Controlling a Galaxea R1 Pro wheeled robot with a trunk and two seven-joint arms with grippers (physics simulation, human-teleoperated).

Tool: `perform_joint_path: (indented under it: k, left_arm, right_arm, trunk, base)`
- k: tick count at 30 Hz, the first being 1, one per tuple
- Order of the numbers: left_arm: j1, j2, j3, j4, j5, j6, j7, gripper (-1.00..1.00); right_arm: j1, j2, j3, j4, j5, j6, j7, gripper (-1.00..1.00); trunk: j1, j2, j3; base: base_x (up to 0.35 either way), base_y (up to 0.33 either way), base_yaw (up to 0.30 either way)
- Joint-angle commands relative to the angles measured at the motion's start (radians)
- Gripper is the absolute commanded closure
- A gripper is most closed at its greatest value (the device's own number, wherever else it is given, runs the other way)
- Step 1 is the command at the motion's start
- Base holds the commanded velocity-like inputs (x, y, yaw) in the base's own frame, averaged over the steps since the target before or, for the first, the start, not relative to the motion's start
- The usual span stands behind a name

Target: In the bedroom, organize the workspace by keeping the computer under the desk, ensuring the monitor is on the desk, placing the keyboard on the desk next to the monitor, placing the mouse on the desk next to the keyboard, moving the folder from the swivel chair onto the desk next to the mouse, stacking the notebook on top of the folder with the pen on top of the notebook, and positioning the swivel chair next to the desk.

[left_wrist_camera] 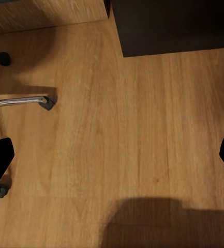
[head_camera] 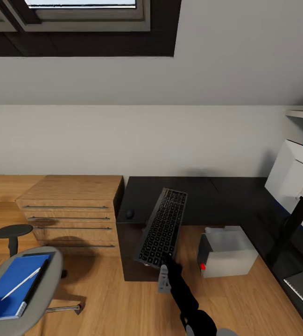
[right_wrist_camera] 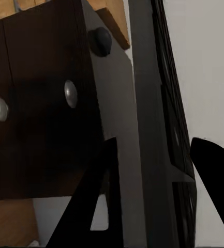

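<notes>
The right claw (head_camera: 164, 267) has the keyboard (head_camera: 163, 227) pinched by its near end, fingers clamped on the frame, and the board hangs tilted above the desk (head_camera: 226, 193), its far end reaching over the black top. From the right wrist view the keyboard (right_wrist_camera: 166, 129) runs edge-on between the two fingers, right beside the desk's drawer unit (right_wrist_camera: 39, 119) with its round silver knobs. The little black mouse (head_camera: 130, 213) sits on the desk's corner, just left of the keyboard. The grey computer (head_camera: 227, 252) stands on the floor in the nook of the desk. At the far right the monitor (head_camera: 293, 179) shows its pale back on a black stem. Down at the left, the swivel chair (head_camera: 46, 280) carries the blue folder (head_camera: 11, 291), with the dark notebook (head_camera: 38, 280) along its edge and the pen (head_camera: 20, 283) lying across it. The left claw (left_wrist_camera: 114, 157) hangs spread wide above bare floor planks, gripping nothing.
</notes>
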State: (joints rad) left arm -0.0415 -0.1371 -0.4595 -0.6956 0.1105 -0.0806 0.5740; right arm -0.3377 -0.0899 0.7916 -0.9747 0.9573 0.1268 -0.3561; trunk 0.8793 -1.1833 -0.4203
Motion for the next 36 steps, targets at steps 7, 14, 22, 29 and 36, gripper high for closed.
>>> perform_joint_path:
  k: [7,14,22,29,36]
  left_arm:
    - [-0.001,0.001,-0.005,0.001,0.01,-0.007,0.006,-1.0]
    - [0.0,0.001,-0.005,0.001,0.01,-0.007,0.006,-1.0]
    - [-0.001,0.001,-0.005,0.001,0.011,-0.007,0.006,-1.0]
    - [0.0,0.001,-0.005,0.001,0.01,-0.007,0.006,-1.0]
    - [-0.001,0.001,-0.005,0.001,0.01,-0.007,0.006,-1.0]
  right_arm:
    - [-0.001,0.002,0.012,-0.001,0.013,0.086,0.077,1.0]
    - [-0.001,0.01,0.019,-0.002,0.007,0.09,0.081,1.0]
    - [-0.001,0.013,0.017,-0.002,-0.001,0.076,0.082,1.0]
    - [0.0,0.014,0.018,0.001,-0.057,0.053,0.081,1.0]
    - [0.003,0.013,0.018,0.002,-0.143,0.053,0.081,1.0]
  trunk:
    - [0.0,-0.001,-0.001]
    - [0.0,-0.001,-0.001]
    - [0.0,-0.001,-0.001]
    - [0.0,-0.001,-0.001]
    - [0.0,-0.001,-0.003]
  base:
    - [0.0,0.0,0.0]
    - [0.0,0.0,0.0]
    - [0.0,0.0,0.0]
    - [0.0,0.0,0.0]
    - [0.0,0.0,0.032]
